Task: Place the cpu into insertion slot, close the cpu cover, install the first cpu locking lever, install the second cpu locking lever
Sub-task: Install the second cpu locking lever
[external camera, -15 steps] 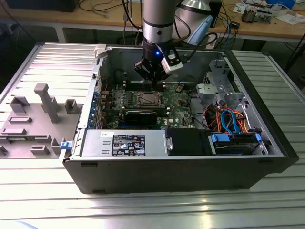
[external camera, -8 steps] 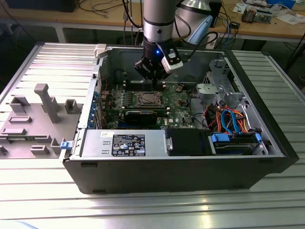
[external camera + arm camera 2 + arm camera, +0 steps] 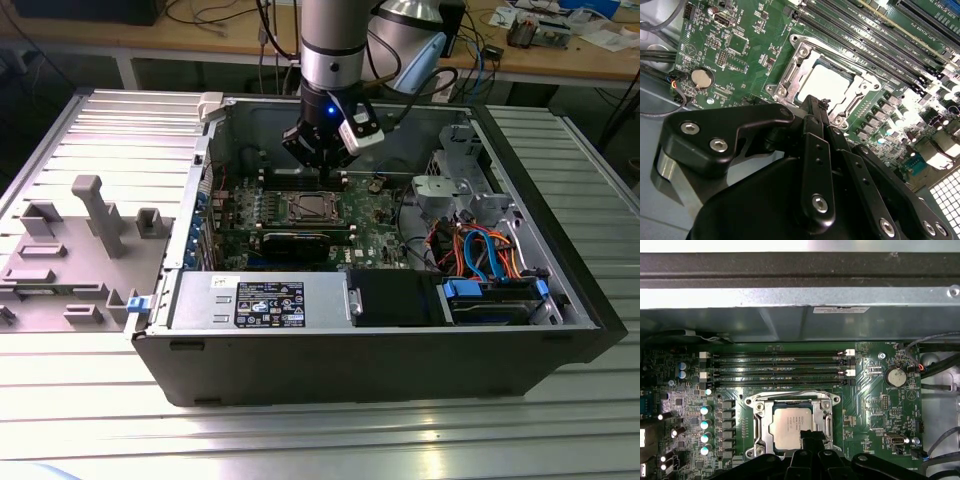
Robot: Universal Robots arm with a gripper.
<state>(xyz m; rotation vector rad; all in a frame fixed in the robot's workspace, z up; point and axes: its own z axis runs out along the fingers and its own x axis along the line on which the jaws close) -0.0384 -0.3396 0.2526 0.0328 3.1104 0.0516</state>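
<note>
Gripper (image 3: 816, 107), fingers together and empty, hovers at cover (image 3: 792, 401) shut over cpu (image 3: 790, 427); levers step pending.

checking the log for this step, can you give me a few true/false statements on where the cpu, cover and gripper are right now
1. The cpu lies in the insertion slot. True.
2. The cpu cover stands raised, clear of the chip. False: in both wrist views the silver frame lies flat around the chip.
3. The gripper is carrying the cpu. False: its fingertips sit at the socket's edge and the chip is seated in the socket.
4. In the exterior view the arm reaches down inside the open computer case. True.
5. A round coin battery sits on the motherboard. True.
6. The socket is on the grey fixture outside the case. False: it is on the motherboard.
</note>
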